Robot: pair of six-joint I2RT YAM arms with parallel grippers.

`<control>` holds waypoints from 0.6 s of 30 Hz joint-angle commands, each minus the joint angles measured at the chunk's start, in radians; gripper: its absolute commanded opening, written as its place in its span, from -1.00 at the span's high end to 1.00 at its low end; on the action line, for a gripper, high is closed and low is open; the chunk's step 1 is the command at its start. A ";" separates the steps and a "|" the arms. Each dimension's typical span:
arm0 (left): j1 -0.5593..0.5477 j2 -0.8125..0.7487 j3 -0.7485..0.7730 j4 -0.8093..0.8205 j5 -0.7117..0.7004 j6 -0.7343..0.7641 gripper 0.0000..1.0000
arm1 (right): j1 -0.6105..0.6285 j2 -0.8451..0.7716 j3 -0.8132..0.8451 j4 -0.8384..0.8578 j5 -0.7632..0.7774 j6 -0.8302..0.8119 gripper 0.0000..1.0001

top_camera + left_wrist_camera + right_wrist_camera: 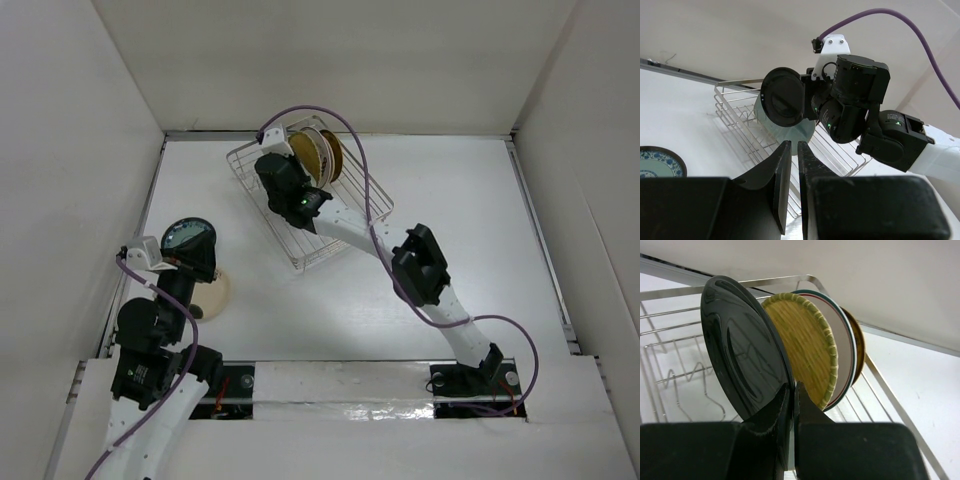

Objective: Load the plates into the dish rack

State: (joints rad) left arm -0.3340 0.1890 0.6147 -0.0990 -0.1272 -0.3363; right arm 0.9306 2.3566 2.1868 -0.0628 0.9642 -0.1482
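Note:
The silver wire dish rack (312,252) stands at the back centre. My right gripper (793,387) is shut on the rim of a glossy black plate (740,355) and holds it upright over the rack (670,340). Beside it a tan woven plate (805,350), a white plate with a red and green rim (846,352) and a brown-and-gold plate (859,342) stand on edge. In the left wrist view the black plate (783,96) shows in front of a pale green plate (790,131) in the rack (735,107). My left gripper (790,146) is shut and empty.
A teal patterned plate (188,237) lies on the table at the left, and also shows in the left wrist view (657,162). A cream plate (216,296) lies next to my left arm. White walls enclose the table on three sides.

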 commanded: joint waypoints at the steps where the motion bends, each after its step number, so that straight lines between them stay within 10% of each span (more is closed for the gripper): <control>1: -0.005 0.015 -0.001 0.041 0.014 0.014 0.83 | -0.001 -0.007 0.044 0.083 0.054 -0.066 1.00; 8: -0.005 0.032 -0.003 0.041 0.003 0.017 0.83 | 0.008 0.052 0.079 0.035 -0.019 -0.036 1.00; 13: -0.005 0.043 -0.001 0.041 -0.006 0.019 0.82 | 0.017 0.007 0.041 0.021 -0.110 0.047 0.01; 18: -0.005 0.024 0.002 0.035 -0.041 0.020 0.83 | 0.079 -0.157 -0.115 0.052 -0.259 0.125 0.05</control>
State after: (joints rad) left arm -0.3340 0.2184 0.6147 -0.0990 -0.1413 -0.3302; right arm 0.9585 2.3474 2.1300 -0.0662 0.8165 -0.0898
